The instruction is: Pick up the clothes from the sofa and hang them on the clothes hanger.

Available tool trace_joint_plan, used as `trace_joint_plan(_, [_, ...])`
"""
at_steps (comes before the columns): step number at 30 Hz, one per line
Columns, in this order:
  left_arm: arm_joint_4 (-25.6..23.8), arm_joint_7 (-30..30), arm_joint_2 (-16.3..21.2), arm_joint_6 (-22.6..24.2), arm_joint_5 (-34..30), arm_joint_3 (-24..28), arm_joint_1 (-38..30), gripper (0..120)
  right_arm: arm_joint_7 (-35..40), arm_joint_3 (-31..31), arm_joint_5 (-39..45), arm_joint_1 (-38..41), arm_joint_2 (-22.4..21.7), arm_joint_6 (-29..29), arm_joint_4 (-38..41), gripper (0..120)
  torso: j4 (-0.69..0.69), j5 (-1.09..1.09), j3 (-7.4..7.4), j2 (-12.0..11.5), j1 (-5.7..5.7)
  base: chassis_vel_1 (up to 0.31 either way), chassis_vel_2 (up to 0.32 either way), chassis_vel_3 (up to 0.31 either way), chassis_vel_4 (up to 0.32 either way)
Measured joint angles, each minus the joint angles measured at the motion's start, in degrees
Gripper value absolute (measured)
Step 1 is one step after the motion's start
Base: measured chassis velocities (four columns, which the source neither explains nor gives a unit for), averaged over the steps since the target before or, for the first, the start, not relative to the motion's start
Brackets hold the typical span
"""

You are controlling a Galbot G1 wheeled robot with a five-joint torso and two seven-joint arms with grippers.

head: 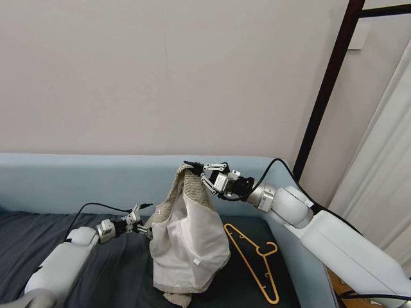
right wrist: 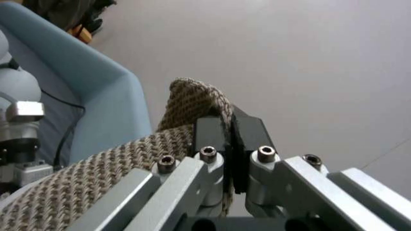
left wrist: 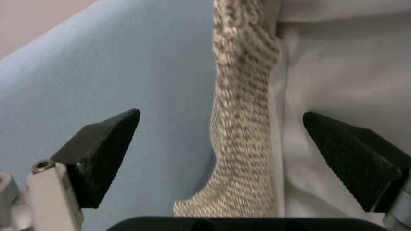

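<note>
A beige woven jacket (head: 187, 244) with a pale lining hangs in front of the light-blue sofa (head: 77, 179). My right gripper (head: 198, 172) is shut on its collar and holds it up; the right wrist view shows the knit fabric (right wrist: 192, 103) pinched between the pads. My left gripper (head: 142, 224) is low at the garment's left edge, open. In the left wrist view the woven hem (left wrist: 244, 120) hangs between the two dark fingertips (left wrist: 103, 154) without being clamped. A yellow clothes hanger (head: 255, 256) lies on the dark seat to the right of the jacket.
A dark metal rack post (head: 324, 96) rises behind the sofa's right end. A white curtain (head: 385, 173) hangs at the far right. The sofa's dark seat cushion (head: 38, 231) stretches to the left.
</note>
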Motion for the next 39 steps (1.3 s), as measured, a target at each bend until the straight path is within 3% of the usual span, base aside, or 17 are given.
trace_joint_plan(3, [1.62,2.27,-0.81,0.00,0.15,0.01,-1.26,98,0.00,-0.04,0.02,0.22,0.16,-0.12,0.14,0,0.00,0.00,0.00,0.00,0.00,0.000,0.000,0.000,0.000])
trace_joint_plan(8, [4.05,4.38,-1.83,0.14,1.25,0.02,-2.49,83,-0.01,-0.04,0.06,0.33,0.19,-0.32,0.39,0,0.01,-0.01,0.00,0.00,0.00,0.000,0.000,0.000,0.000])
trace_joint_plan(11, [4.68,5.89,-2.18,0.25,1.57,-0.02,-2.92,67,-0.02,0.09,0.06,0.13,0.18,-0.34,0.41,0,0.01,-0.01,0.00,0.00,0.00,0.000,0.000,0.000,0.000])
trace_joint_plan(22, [3.20,7.83,-0.23,0.55,1.12,-1.12,-2.99,32,-0.03,0.76,-0.16,-0.18,-0.35,-0.58,-0.01,0,0.01,-0.01,0.00,0.00,0.00,0.000,0.000,0.000,0.000])
trace_joint_plan(24, [2.43,8.44,0.86,0.73,0.52,-1.53,-2.85,20,0.11,1.00,-0.21,-0.18,-0.40,-1.04,-0.63,0,0.01,0.00,0.00,0.00,0.00,0.000,0.000,0.000,0.000])
trace_joint_plan(28, [1.69,8.77,1.45,0.84,0.19,-2.02,-2.30,11,0.28,1.10,-0.13,-0.17,-0.32,-1.42,-0.87,0,0.01,0.00,-0.01,0.00,0.00,0.000,0.000,0.000,0.000])
trace_joint_plan(30, [0.59,9.18,1.79,1.00,-0.59,-2.34,-1.41,0,0.53,1.19,-0.11,-0.13,-0.22,-1.79,-0.89,0,0.01,-0.01,0.00,0.00,0.00,0.000,0.000,0.000,0.000])
trace_joint_plan(39, [-6.25,11.73,4.79,3.21,-5.64,-3.66,1.26,0,3.67,1.76,-0.08,-0.08,-1.00,-4.31,-0.56,0,0.00,0.00,0.00,0.00,0.00,0.000,0.000,0.000,0.000])
